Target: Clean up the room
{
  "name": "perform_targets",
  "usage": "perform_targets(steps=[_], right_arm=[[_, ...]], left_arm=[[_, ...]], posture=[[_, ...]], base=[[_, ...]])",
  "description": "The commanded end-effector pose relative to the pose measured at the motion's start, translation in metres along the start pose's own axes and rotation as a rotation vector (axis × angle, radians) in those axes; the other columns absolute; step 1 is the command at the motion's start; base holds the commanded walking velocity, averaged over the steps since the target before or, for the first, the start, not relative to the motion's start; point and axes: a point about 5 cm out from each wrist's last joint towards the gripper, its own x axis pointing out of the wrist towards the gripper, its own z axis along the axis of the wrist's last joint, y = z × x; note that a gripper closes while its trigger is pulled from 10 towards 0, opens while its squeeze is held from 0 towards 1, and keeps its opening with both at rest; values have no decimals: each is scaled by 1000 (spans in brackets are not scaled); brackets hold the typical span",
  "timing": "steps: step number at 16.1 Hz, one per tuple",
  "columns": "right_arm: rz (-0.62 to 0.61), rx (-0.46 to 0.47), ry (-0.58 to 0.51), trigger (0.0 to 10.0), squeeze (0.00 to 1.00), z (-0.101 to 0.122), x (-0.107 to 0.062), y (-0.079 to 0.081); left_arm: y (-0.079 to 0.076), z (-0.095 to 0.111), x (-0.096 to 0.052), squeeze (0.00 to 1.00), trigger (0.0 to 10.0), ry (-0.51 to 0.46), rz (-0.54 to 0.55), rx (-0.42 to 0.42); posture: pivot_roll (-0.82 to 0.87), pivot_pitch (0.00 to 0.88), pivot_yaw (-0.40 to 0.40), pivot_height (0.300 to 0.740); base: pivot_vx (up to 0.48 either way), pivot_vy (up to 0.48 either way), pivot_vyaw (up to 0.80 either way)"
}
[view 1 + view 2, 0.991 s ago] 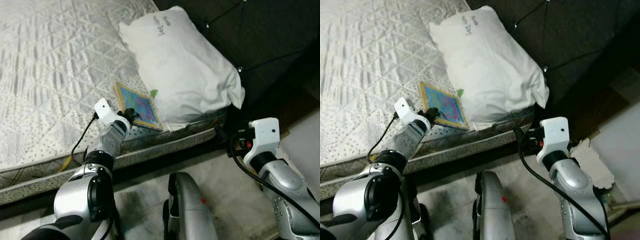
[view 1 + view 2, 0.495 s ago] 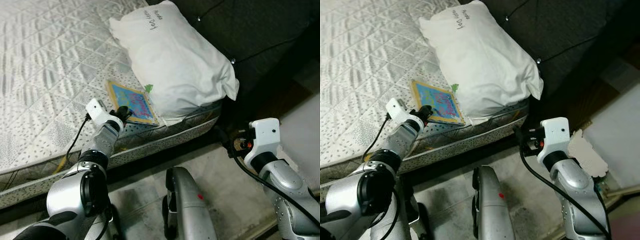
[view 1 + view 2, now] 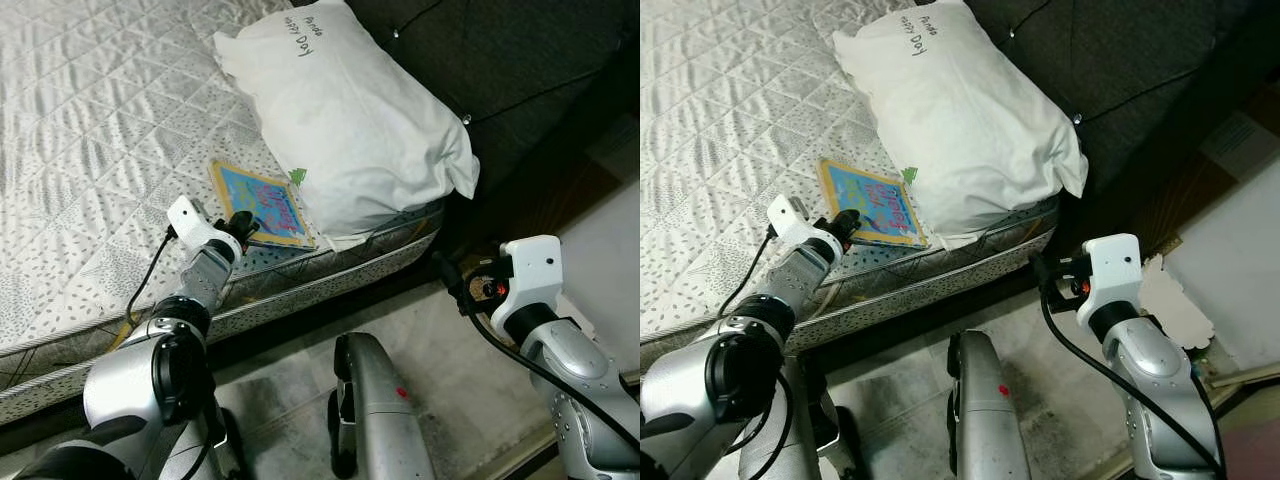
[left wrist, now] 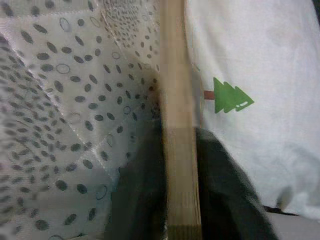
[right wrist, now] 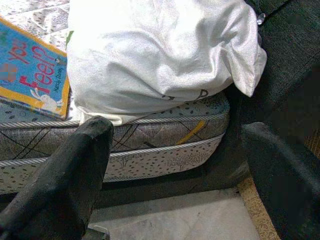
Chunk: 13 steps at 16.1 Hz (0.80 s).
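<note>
Book Handling: Grip Point and Material Notes

Book (image 3: 258, 203) lies tilted on the mattress (image 3: 90, 150), its gripped side raised, close to the bed's near edge, with its far corner tucked against or slightly under the white pillow (image 3: 345, 120).

1. Left gripper (image 3: 240, 224). It sits at the book's near edge. In the left wrist view the book's edge (image 4: 179, 150) runs straight between the two dark fingers (image 4: 135, 200), one on each side, so the fingers appear clamped on that edge.

2. Grip point. The hold is on the near edge, away from the pillow. This is judged the sensible place: the edge stands clear of the quilted surface there, while the opposite corner is obstructed by the pillow.

3. Handling. The book looks thin, stiff-covered and light. The cover appears glossy and may slip in a narrow pinch. Held by one edge alone, it is likely to droop or pivot, so a firm, deep bite is advisable. A loose pinch that catches only the cover could let the book fall open.

4. Surroundings. The mattress is soft and will yield under any downward pressure. The pillow is soft and may drag along if the tucked corner catches.

5. Right gripper (image 5: 170, 165). Its fingers stand wide apart, holding nothing, off the bed's corner near the dark headboard (image 3: 520, 70) and above the floor (image 3: 450, 360).
</note>
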Motion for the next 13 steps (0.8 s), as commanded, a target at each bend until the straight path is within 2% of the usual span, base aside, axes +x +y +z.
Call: perform_targets(steps=[1,4,8,13], right_arm=[[-5,-15,-10,10000,0,3,-1,-3],[-3,-14,-15,10000,0,4,1,-2],[4,-7,-24,10000,0,4,7,1],[9,4,-46,10000,0,7,16,5]], left_arm=[[-3,4,1,1000,10000,-6,6,12],[1,4,1,1000,10000,10,26,28],[14,26,-2,1000,10000,-40,96,64],[22,31,-5,1000,10000,-23,139,134]], posture=[[-395,155,-120,560],[-389,150,-118,560],[-371,138,-115,560],[-352,116,-107,560]], base=[[0,0,0],[0,0,0],[0,0,0],[0,0,0]])
